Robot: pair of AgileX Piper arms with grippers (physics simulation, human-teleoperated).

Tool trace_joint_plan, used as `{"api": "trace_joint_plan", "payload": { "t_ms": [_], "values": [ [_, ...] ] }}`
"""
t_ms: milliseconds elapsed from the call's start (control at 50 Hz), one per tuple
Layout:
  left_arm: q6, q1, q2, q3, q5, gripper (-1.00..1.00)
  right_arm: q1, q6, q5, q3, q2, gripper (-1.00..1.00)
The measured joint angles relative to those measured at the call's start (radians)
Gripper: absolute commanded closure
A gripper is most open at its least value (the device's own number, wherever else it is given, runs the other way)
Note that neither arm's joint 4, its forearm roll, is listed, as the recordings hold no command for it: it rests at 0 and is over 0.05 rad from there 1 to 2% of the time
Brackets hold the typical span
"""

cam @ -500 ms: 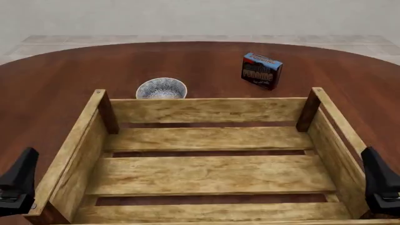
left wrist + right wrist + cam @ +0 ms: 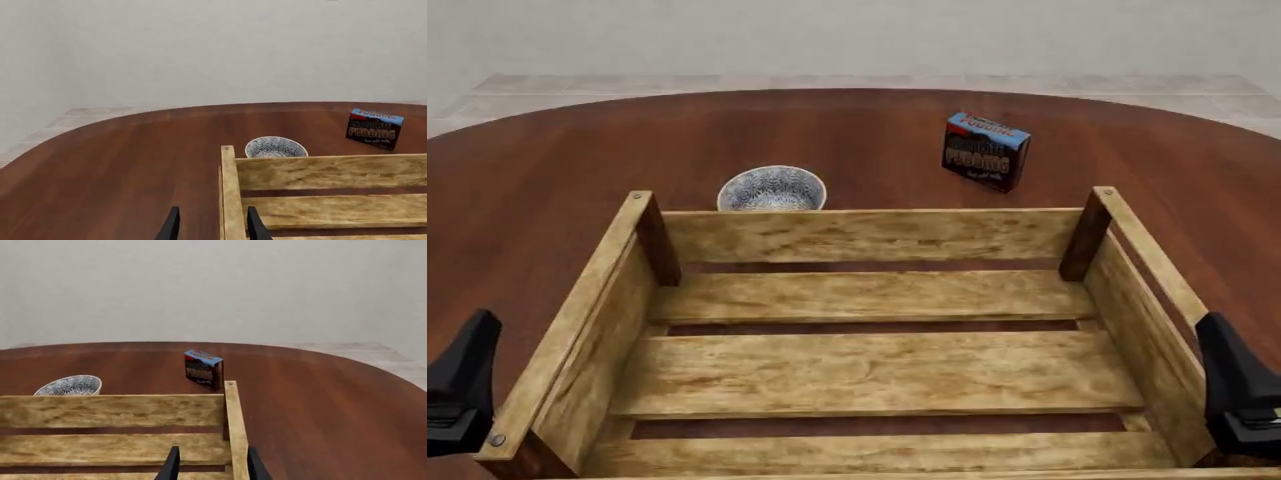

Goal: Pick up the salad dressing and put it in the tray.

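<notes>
The tray (image 2: 868,235) is a large light-wood slatted crate with darker corner posts, in the near middle of the table, and nothing lies in it. The salad dressing bottle is not visible in any view. My left gripper (image 2: 461,390) is low beside the tray's near left corner. My right gripper (image 2: 1234,390) is low beside its near right corner. In the left wrist view the left gripper (image 2: 213,231) has its fingers apart and empty, with the tray's left wall (image 2: 230,190) ahead. In the right wrist view the right gripper (image 2: 212,471) is also apart and empty, before the tray's right wall (image 2: 235,425).
A small patterned bowl (image 2: 771,189) stands just behind the tray's far left side; it also shows in both wrist views (image 2: 275,147) (image 2: 69,385). A blue-and-black pudding box (image 2: 985,150) stands upright farther back on the right (image 2: 374,128) (image 2: 203,369). The round table's edge curves behind them.
</notes>
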Motion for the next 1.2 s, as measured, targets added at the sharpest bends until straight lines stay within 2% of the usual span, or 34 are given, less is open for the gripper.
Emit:
{"api": "trace_joint_plan", "payload": {
  "t_ms": [260, 500, 740, 1200],
  "values": [
    [0.063, 0.015, -0.001, -0.093, 0.078, -1.0, 0.008, -0.009, 0.003, 0.0, -0.005, -1.0],
    [0.113, 0.053, 0.0, -0.193, 0.197, -1.0, 0.005, -0.009, 0.003, -0.001, -0.007, -1.0],
    [0.121, 0.137, 0.022, -0.281, 0.303, -1.0, 0.005, -0.006, 0.002, -0.001, -0.007, -1.0],
    [0.099, 0.31, 0.115, -0.399, 0.391, -1.0, 0.008, -0.011, -0.006, -0.001, 0.011, -1.0]
  ]
}}
